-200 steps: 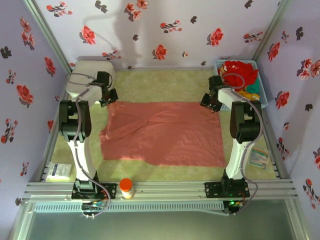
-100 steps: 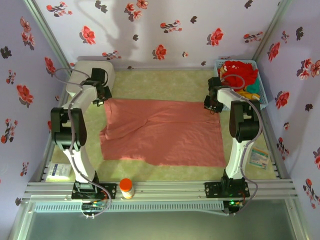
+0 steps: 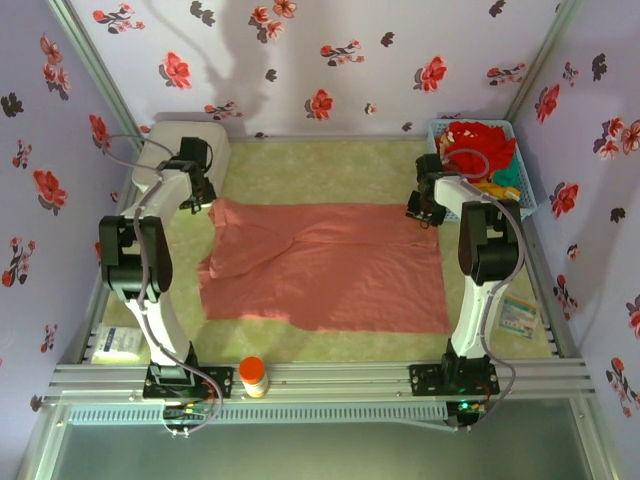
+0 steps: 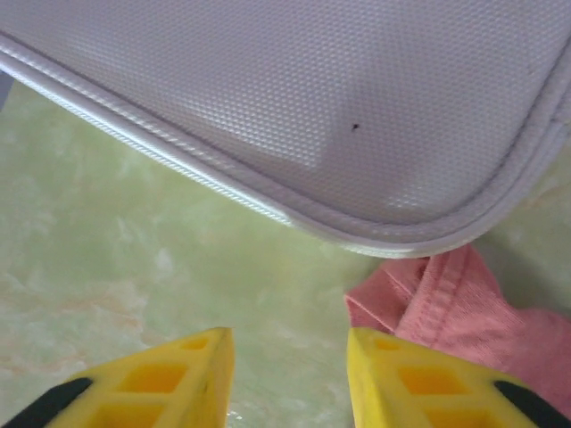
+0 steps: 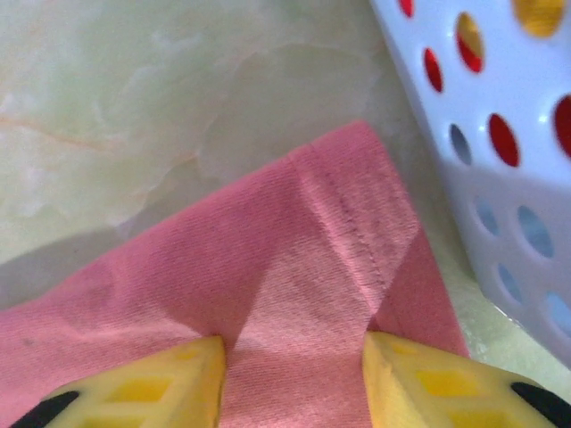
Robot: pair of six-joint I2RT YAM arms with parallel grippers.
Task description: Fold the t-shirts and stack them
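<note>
A salmon-pink t-shirt (image 3: 325, 265) lies spread flat across the middle of the table. My left gripper (image 3: 199, 197) is at its far left corner, beside the white box (image 3: 178, 145). In the left wrist view that gripper (image 4: 290, 334) is open over bare table, and the pink hem (image 4: 446, 303) lies just off its right finger. My right gripper (image 3: 424, 207) is at the far right corner. In the right wrist view it (image 5: 294, 339) is open with the pink shirt corner (image 5: 330, 232) between its fingers. Red (image 3: 480, 145), orange-yellow (image 3: 490, 188) and teal (image 3: 512, 178) t-shirts sit in the basket.
The light-blue lattice basket (image 3: 441, 127) stands at the far right, close to my right gripper, and its wall (image 5: 500, 134) fills the right wrist view's right side. An orange-capped bottle (image 3: 253, 376) stands at the near edge. Paper packets lie near left (image 3: 118, 342) and near right (image 3: 518, 317).
My left gripper moved left and up. The right gripper has barely moved.
</note>
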